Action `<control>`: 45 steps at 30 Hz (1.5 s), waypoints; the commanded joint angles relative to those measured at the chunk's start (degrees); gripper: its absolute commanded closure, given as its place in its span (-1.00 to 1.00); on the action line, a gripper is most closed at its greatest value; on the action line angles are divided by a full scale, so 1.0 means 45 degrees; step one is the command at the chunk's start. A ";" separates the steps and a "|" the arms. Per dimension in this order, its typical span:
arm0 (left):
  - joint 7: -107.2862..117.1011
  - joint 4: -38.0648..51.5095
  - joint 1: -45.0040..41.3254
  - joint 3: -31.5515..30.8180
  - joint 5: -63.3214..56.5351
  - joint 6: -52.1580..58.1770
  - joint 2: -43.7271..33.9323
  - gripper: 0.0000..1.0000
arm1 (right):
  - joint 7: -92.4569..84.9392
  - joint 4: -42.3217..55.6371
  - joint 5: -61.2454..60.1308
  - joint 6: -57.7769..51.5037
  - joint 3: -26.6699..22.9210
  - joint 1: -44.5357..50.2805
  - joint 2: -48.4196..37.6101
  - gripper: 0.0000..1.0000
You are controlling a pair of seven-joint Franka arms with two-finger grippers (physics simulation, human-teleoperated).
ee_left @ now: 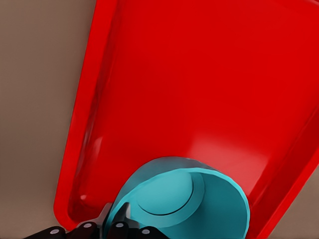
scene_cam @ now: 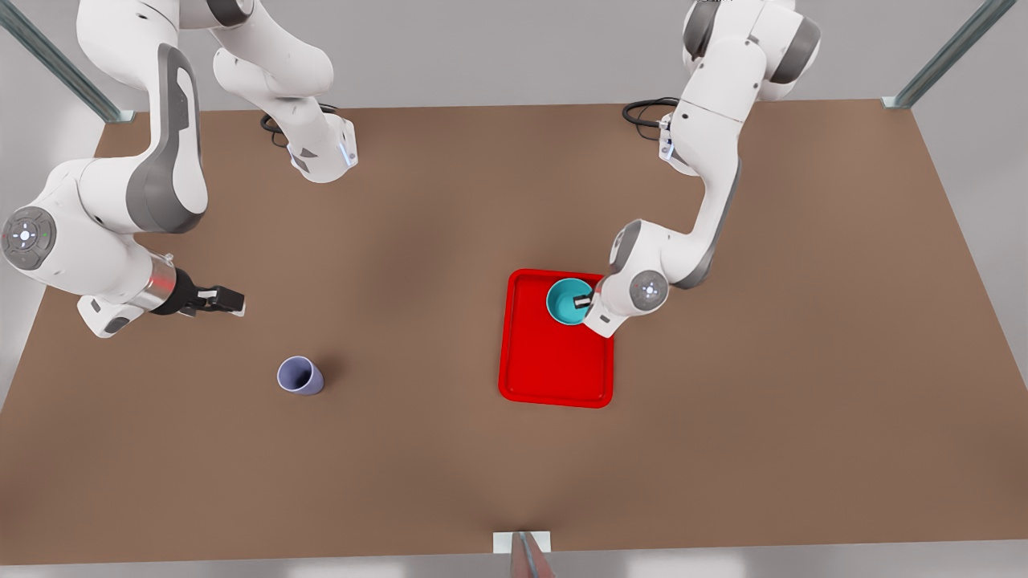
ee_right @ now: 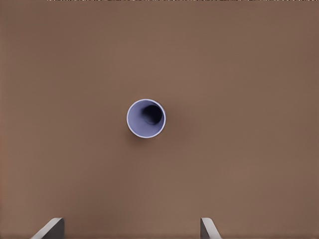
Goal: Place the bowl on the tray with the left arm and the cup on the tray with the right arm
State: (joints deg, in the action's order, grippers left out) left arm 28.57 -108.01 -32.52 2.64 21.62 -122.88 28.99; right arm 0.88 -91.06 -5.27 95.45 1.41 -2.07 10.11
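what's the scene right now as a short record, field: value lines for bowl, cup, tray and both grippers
bowl: teal bowl on the red tray, at its far end in the front view
cup: lavender cup upright on the table, off the tray
left gripper: left gripper at the bowl's rim, one finger inside; grip state unclear
right gripper: right gripper open above the table, apart from the cup
done: nothing yet
left: bowl, cup

Brown table (scene_cam: 450, 466), metal frame posts (scene_cam: 948, 56), black cables (scene_cam: 646, 112)

Glossy red plastic tray (ee_left: 199, 74), smooth teal bowl (ee_left: 219, 209), matt brown tabletop (scene_cam: 723, 449).
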 commanded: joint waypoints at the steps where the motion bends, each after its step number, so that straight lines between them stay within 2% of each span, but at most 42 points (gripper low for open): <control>1: -0.0021 -0.0001 0.0000 -0.0001 0.0997 -0.0017 0.0002 -0.04 | 0.0000 0.0000 0.0000 0.0000 0.0000 -0.0009 -0.0001 -1.00; 3: -0.0138 -0.0001 0.0000 -0.0001 0.0959 -0.0017 0.0022 -0.58 | 0.0000 0.0000 0.0000 0.0000 0.0000 -0.0009 -0.0001 -1.00; 5: -0.0295 -0.0001 0.0019 -0.0001 0.0958 -0.0017 0.0002 -0.98 | 0.0000 0.0000 0.0000 0.0000 0.0000 -0.0009 -0.0001 -1.00; 8: -0.1095 0.0077 0.0253 0.0214 0.0238 0.0880 -0.0407 -0.99 | 0.0000 0.0000 0.0000 0.0000 0.0000 -0.0009 -0.0001 -1.00; 10: -0.4000 0.0915 0.0760 0.1853 -0.3064 0.4101 -0.2164 -0.99 | 0.0000 0.0000 0.0000 0.0000 0.0000 -0.0009 -0.0001 -1.00; 11: -0.6209 0.2535 0.1151 0.2480 -0.4077 0.6151 -0.2536 -0.99 | 0.0000 0.0000 0.0000 0.0097 0.0000 -0.0009 0.0019 -1.00; 12: -0.8027 0.4704 0.1601 0.2402 -0.5759 0.8477 -0.2517 -0.99 | 0.0000 0.0117 0.0019 0.0117 0.0000 -0.0009 0.0175 -1.00; 13: -0.9881 0.5643 0.1991 0.2382 -0.5780 0.9494 -0.2673 -0.99 | 0.0020 0.0254 0.0019 0.0292 -0.0020 -0.0185 0.0506 -1.00; 18: -1.0608 0.5663 0.2695 0.2382 -0.5819 0.9358 -0.3747 -1.00 | -0.0059 -0.0058 0.0078 0.2382 -0.0020 -0.0400 0.2284 -1.00; 21: -1.0295 0.5742 0.2753 0.2343 -0.5780 0.9378 -0.3728 -1.00 | -0.0039 -0.1639 0.0078 0.4158 0.0020 -0.0224 0.2284 -1.00; 25: -1.0314 0.6191 0.2753 0.2421 -0.5819 0.9534 -0.3845 -1.00 | 0.0000 -0.2656 0.0039 0.6404 0.0117 0.0245 0.2908 -1.00; 37: -1.0471 0.6464 0.2753 0.2441 -0.6190 0.9514 -0.3865 -1.00 | 0.0000 -0.3183 0.0039 0.7656 0.0117 0.0147 0.4315 -1.00; 39: -1.0471 0.6445 0.2753 0.2441 -0.6171 0.9514 -0.3845 -1.00 | 0.0000 -0.3164 0.0039 0.7754 0.0117 0.0128 0.4452 -0.80; 41: -1.0490 0.6445 0.2753 0.2441 -0.6151 0.9534 -0.3865 -1.00 | -0.0020 -0.3183 0.0039 0.7617 0.0117 0.0147 0.4433 -0.19; 42: -1.0490 0.6445 0.2753 0.2441 -0.6170 0.9534 -0.3865 -1.00 | -0.0020 -0.3183 0.0039 0.7616 0.0117 0.0147 0.4452 0.29; 43: -1.0490 0.6445 0.2753 0.2441 -0.6151 0.9534 -0.3865 -1.00 | 0.0000 -0.3086 0.0039 0.7637 0.0117 0.0167 0.4491 0.52; 45: -1.0490 0.6445 0.2753 0.2441 -0.6151 0.9534 -0.3885 -1.00 | -0.0020 -0.2949 0.0039 0.7715 0.0117 0.0108 0.4648 0.57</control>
State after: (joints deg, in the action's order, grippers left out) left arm -18.56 -79.01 -20.13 13.62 -6.07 -79.83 11.52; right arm 0.79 -104.13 -5.09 130.17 1.93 -1.57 31.11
